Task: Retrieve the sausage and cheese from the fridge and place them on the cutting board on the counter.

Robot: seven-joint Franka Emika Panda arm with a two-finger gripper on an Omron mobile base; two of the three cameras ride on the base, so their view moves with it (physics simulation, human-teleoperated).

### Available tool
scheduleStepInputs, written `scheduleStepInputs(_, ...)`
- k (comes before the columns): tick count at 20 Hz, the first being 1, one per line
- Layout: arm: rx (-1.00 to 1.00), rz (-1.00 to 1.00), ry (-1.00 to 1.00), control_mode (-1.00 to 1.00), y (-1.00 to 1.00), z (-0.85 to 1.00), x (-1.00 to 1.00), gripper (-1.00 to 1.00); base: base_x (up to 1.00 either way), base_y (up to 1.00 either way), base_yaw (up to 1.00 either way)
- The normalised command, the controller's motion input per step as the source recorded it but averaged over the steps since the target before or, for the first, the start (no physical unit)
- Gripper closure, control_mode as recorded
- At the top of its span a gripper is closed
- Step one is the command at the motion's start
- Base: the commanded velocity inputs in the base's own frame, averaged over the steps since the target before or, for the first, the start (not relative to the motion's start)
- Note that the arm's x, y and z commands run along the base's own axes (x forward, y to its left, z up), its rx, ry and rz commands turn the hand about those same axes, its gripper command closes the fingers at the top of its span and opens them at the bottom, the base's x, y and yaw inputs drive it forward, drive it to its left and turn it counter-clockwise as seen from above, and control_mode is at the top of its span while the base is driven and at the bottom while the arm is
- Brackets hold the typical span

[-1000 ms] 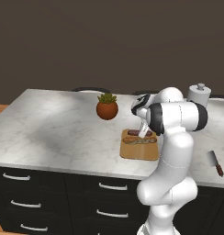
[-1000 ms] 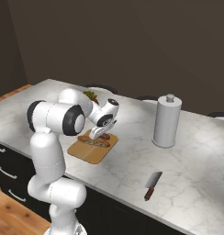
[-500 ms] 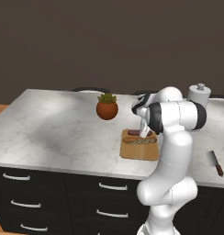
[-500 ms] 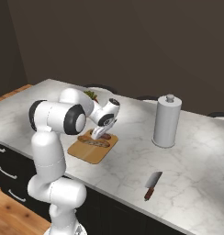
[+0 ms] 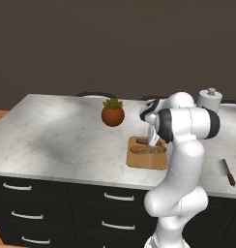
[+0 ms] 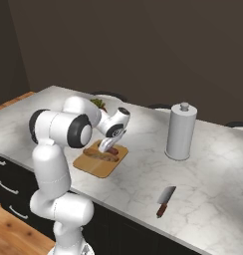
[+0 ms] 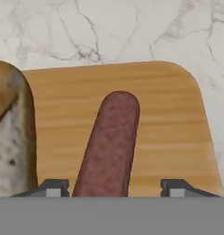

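The reddish-brown sausage (image 7: pixel 111 142) lies flat on the wooden cutting board (image 7: pixel 169 114), running away from the hand. My gripper (image 7: pixel 117 188) hangs just above its near end, open, with a finger on each side and neither touching it. From the base views the gripper (image 5: pixel 153 140) (image 6: pixel 107 148) points down at the back of the cutting board (image 5: pixel 139 160) (image 6: pixel 101 167), which rests on the marbled counter (image 5: pixel 57 140). The sausage (image 5: pixel 142 141) (image 6: pixel 113 151) shows under it. The cheese and the fridge are out of view.
A brown crusty loaf (image 7: pixel 10 137) (image 5: pixel 149 150) lies on the board beside the sausage. A potted plant (image 5: pixel 112 114) stands behind the board. A grey canister (image 6: pixel 181 132) stands to the right, and a red-handled knife (image 6: pixel 163 201) lies near the counter's front edge.
The gripper's jaws have opened and let go of the sausage, which now rests on the board. The arm has barely moved.
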Motion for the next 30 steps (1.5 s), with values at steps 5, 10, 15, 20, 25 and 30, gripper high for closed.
scheduleStepInputs(5,0.0,0.0,-0.05,-1.0,0.0,0.26,-0.01,-1.0,0.0,0.0,0.0)
scheduleStepInputs(10,0.0,0.02,-0.07,-1.0,0.03,0.45,-0.05,-1.0,0.0,0.0,0.0)
scheduleStepInputs(15,0.0,0.02,-0.05,-1.0,0.1,0.53,-0.28,-1.0,0.0,0.0,0.0)
scheduleStepInputs(20,0.0,-0.07,-0.02,-1.0,0.25,0.33,-0.48,-1.0,0.0,0.0,0.0)
scheduleStepInputs(25,0.0,-0.25,-0.07,-1.0,0.26,0.03,-0.72,-1.0,0.0,0.0,0.0)
scheduleStepInputs(30,0.0,-0.23,0.03,-1.0,0.23,0.04,-0.66,-1.0,0.0,0.0,0.0)
